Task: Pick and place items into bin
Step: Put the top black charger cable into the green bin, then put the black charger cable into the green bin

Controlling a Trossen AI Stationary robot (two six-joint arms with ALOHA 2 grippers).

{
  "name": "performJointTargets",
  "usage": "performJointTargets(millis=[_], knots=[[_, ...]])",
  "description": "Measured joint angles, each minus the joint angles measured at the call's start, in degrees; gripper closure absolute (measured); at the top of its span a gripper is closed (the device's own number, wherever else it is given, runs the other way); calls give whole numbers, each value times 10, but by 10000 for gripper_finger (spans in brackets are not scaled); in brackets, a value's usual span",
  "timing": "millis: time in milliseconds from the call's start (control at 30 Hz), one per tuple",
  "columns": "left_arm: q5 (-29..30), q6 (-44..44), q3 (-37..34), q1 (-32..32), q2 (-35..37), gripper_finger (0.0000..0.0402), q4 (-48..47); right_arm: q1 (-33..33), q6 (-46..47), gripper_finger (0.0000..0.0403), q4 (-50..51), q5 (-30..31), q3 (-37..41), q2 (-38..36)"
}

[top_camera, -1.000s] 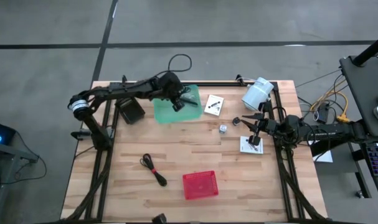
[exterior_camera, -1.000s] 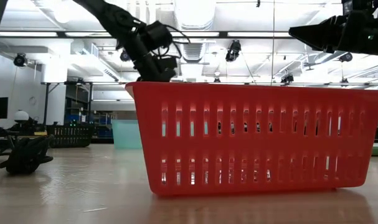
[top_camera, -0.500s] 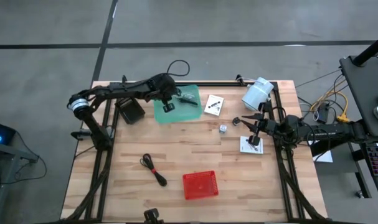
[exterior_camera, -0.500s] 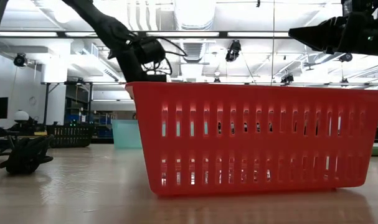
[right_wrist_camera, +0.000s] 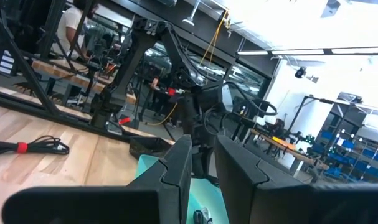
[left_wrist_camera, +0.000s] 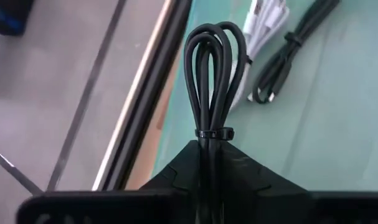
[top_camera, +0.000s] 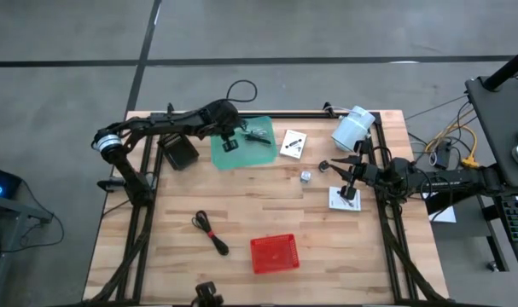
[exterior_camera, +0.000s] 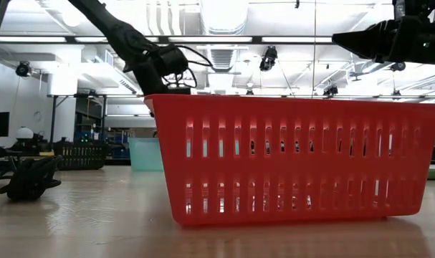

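Observation:
My left gripper (top_camera: 229,143) hovers over the left part of the teal bin (top_camera: 252,155), shut on a bundled black cable (left_wrist_camera: 212,68). Inside the bin lie another black cable (left_wrist_camera: 288,59) and a white cable (left_wrist_camera: 260,25). Loose on the table are a black cable with a red tie (top_camera: 210,233), a white card (top_camera: 293,143), a small silver part (top_camera: 305,176) and a second white card (top_camera: 344,199). My right gripper (top_camera: 340,175) is nearly closed and hangs just above that second card, touching nothing. My left gripper pinches the black cable bundle between its two fingers, just behind the thin tie (left_wrist_camera: 213,133) that binds it. The looped end (left_wrist_camera: 213,37) sticks out past the fingertips, along the fingers. The bundle is lifted clear above the teal bin.
A red slatted basket (top_camera: 274,253) stands near the table's near edge and fills the low view (exterior_camera: 296,158). A large white cylinder (top_camera: 352,128) lies at the far right, and a black box (top_camera: 180,153) sits left of the teal bin. Bare wood lies mid-table.
My left gripper has moved a short way toward the table's left edge over the teal bin and come down slightly, staying shut. My right arm has kept still.

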State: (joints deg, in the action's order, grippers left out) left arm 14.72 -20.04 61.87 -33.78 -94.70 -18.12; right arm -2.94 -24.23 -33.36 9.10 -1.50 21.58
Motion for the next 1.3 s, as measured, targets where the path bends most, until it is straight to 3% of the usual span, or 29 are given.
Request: performJointTargets(millis=[500,1300], knots=[[8,-30,1,5,0,237,4,0,-5,344,1,0,0,0],[7,-34,66,173,1,231,-30,0,-5,344,1,0,0,0]])
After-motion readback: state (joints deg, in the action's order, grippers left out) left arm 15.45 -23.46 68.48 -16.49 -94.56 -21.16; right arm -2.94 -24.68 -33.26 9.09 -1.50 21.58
